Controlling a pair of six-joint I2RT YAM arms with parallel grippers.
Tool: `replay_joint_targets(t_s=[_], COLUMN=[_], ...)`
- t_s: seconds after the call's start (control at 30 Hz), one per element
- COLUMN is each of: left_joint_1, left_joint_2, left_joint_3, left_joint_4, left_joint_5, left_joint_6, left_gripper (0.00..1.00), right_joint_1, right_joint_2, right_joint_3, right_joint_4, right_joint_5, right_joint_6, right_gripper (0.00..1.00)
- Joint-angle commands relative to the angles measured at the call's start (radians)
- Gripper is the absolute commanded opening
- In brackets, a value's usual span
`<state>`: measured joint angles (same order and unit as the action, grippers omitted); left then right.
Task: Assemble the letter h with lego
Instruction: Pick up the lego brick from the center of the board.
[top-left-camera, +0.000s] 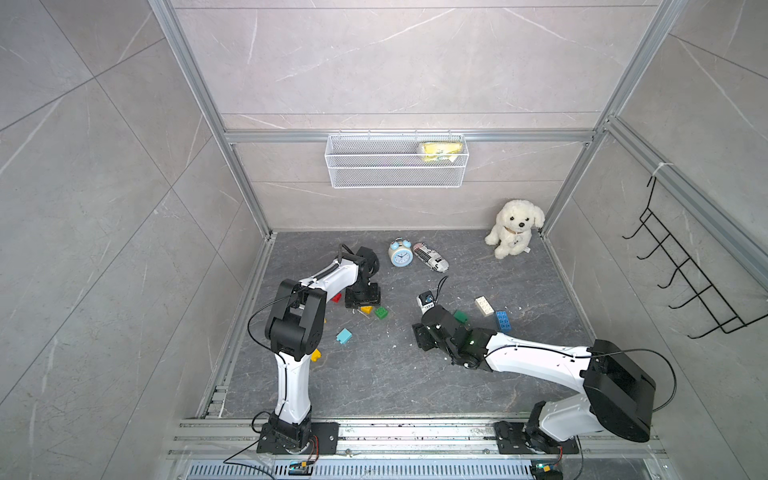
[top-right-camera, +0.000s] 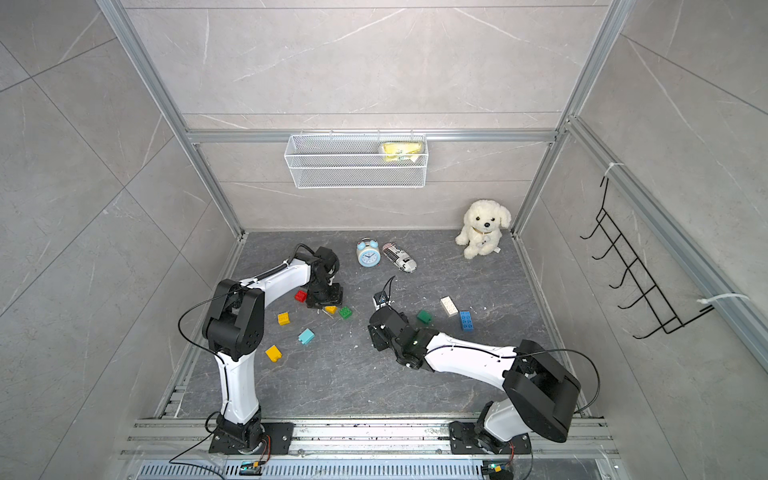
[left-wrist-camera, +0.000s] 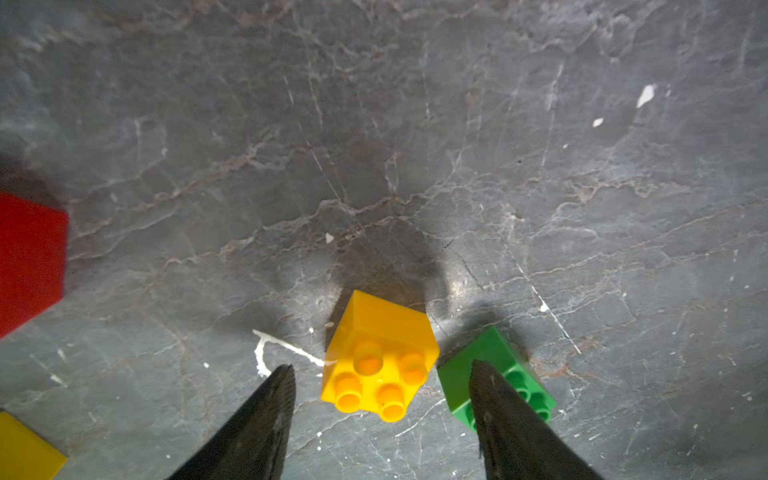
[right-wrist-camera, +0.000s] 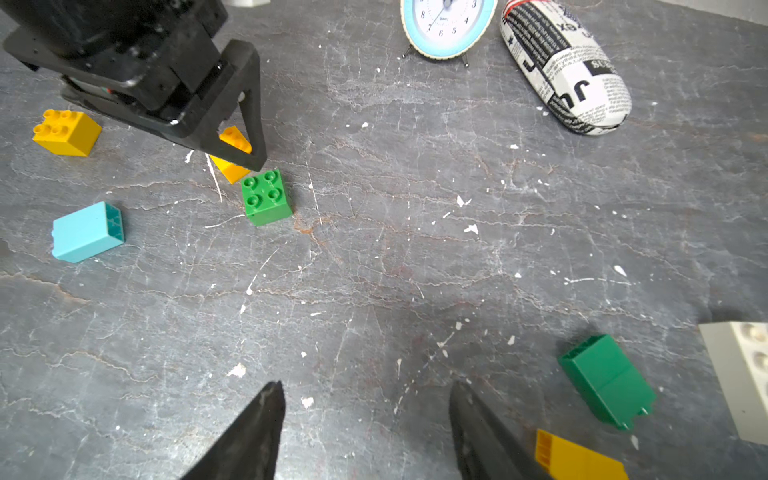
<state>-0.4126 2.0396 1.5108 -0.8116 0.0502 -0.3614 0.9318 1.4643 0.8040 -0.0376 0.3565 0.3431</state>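
Observation:
My left gripper (left-wrist-camera: 380, 368) stands open low over the slab, its fingers on either side of a yellow lego brick (left-wrist-camera: 386, 328) with a gap on each side. A green brick (left-wrist-camera: 473, 353) lies just beyond one finger, and a red brick (top-left-camera: 336, 297) lies to the left. In both top views the left gripper (top-left-camera: 362, 300) (top-right-camera: 326, 299) hides part of the yellow brick (top-right-camera: 331, 309). My right gripper (right-wrist-camera: 366, 386) is open over bare slab and holds nothing. A dark green brick (right-wrist-camera: 606, 382), a white one (top-left-camera: 484, 306) and a blue one (top-left-camera: 502, 321) lie to its right.
Loose on the slab are a light blue brick (top-left-camera: 344, 336) and three more yellow bricks (top-right-camera: 284, 318) (top-right-camera: 273, 353). An alarm clock (top-left-camera: 400, 253), a newspaper-print case (top-left-camera: 431, 257) and a plush dog (top-left-camera: 514, 227) stand at the back. A wire basket (top-left-camera: 397, 166) hangs on the wall.

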Motion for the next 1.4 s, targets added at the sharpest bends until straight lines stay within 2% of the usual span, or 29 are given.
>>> replay_joint_targets(t_s=[0.0, 0.07, 0.3, 0.6, 0.77, 0.97, 1.2, 1.37], left_joint_1=[-0.001, -0.002, -0.002, -0.001, -0.003, -0.033, -0.157, -0.228], left_joint_2=[0.023, 0.027, 0.024, -0.007, -0.052, -0.111, -0.238, -0.254], left_joint_3=[0.028, 0.031, 0.026, -0.015, -0.049, -0.101, -0.221, -0.292], left_joint_4=[-0.044, -0.042, -0.038, -0.03, -0.009, -0.012, 0.007, 0.055], left_joint_5=[-0.006, -0.003, -0.001, 0.007, 0.028, 0.018, -0.029, -0.024], left_joint_6=[0.039, 0.039, 0.022, -0.091, -0.14, -0.167, -0.263, -0.386], left_gripper=[0.67, 0.67, 0.51, 0.29, 0.25, 0.16, 0.14, 0.15], right_joint_1=[-0.003, -0.003, -0.003, -0.004, -0.003, -0.004, -0.004, -0.011], right_joint_2=[-0.025, -0.025, -0.018, -0.017, -0.018, -0.015, -0.009, 0.0], right_joint_3=[-0.013, -0.014, -0.011, -0.012, -0.014, -0.01, -0.004, -0.001], right_joint_4=[0.02, 0.021, 0.024, 0.024, 0.024, 0.022, 0.007, 0.005], right_joint_5=[-0.004, -0.007, -0.011, -0.003, -0.005, -0.001, 0.028, 0.03], right_joint_6=[-0.015, -0.016, -0.023, -0.026, -0.026, -0.023, -0.008, 0.002], right_gripper=[0.66, 0.66, 0.65, 0.64, 0.63, 0.63, 0.63, 0.64])
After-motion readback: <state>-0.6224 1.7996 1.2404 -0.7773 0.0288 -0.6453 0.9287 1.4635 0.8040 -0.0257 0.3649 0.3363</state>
